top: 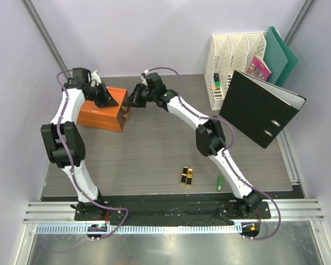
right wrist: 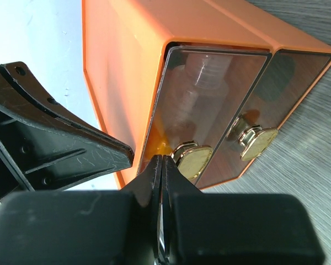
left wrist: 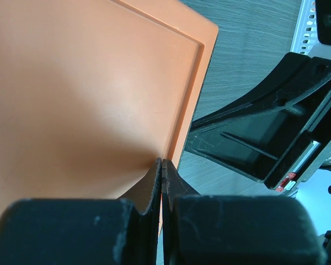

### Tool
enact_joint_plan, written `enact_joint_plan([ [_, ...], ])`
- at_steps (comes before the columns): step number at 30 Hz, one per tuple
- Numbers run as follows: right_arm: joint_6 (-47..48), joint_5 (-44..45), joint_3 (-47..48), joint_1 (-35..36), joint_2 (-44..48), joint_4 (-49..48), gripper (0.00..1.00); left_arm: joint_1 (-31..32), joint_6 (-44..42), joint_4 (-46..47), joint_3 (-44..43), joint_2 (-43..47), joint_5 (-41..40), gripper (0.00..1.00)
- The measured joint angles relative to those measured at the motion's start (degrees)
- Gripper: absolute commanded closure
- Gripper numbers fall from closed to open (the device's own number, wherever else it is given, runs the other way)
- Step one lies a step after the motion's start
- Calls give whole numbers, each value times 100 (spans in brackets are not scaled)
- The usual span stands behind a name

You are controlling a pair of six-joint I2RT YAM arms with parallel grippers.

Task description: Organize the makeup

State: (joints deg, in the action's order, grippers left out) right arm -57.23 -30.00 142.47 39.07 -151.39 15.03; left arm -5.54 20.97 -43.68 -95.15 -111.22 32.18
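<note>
Two black-gold lipsticks (top: pixel 186 175) and a small green tube (top: pixel 219 183) lie on the table near the front. A clear bottle (right wrist: pixel 205 77) shows through the tinted front of the upper drawer, with something orange-yellow (right wrist: pixel 159 147) beside it. My left gripper (top: pixel 109 100) (left wrist: pixel 161 163) is shut and empty, its tips on the top of the orange box (top: pixel 99 115) (left wrist: pixel 83 88) near the edge. My right gripper (top: pixel 130 102) (right wrist: pixel 161 160) is shut and empty, its tips at the drawer front right next to the gold knob (right wrist: pixel 192 160). The other makeup is out of view.
The orange box (right wrist: pixel 127 61) has two tinted drawers one above the other, each with a gold knob (right wrist: pixel 257 137). At the back right stand a white file rack (top: pixel 231 61), a pink booklet (top: pixel 259 68), a green folder (top: pixel 281 52) and a leaning black binder (top: pixel 262 107).
</note>
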Motion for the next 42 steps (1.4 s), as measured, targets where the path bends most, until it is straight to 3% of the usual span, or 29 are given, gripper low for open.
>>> enact_joint_plan([
  [7, -37, -15, 2, 0, -9, -2, 97, 9, -22, -55, -46, -22, -17, 100],
  [12, -37, 44, -400, -13, 166, -306, 94, 17, -22, -83, -68, -20, -50, 100],
  [21, 83, 385, -1576, -133, 957, -490, 75, 57, -22, -201, -179, -37, -170, 100],
  [26, 120, 420, -2120, -284, 1228, -498, 70, 66, -26, -273, -249, -74, -190, 100],
  [29, 118, 422, -2271, -326, 1224, -387, 60, 66, -31, -280, -251, -76, -192, 100],
  [32, 160, 420, -2277, -275, 1147, -203, 45, 66, -42, -275, -245, -74, -190, 100],
  [35, 186, 420, -2031, -142, 907, 20, 39, 66, -44, -260, -225, -63, -190, 100],
  [42, 179, 498, -1143, 101, 151, 433, 39, 66, -42, -214, -177, -35, -188, 100],
])
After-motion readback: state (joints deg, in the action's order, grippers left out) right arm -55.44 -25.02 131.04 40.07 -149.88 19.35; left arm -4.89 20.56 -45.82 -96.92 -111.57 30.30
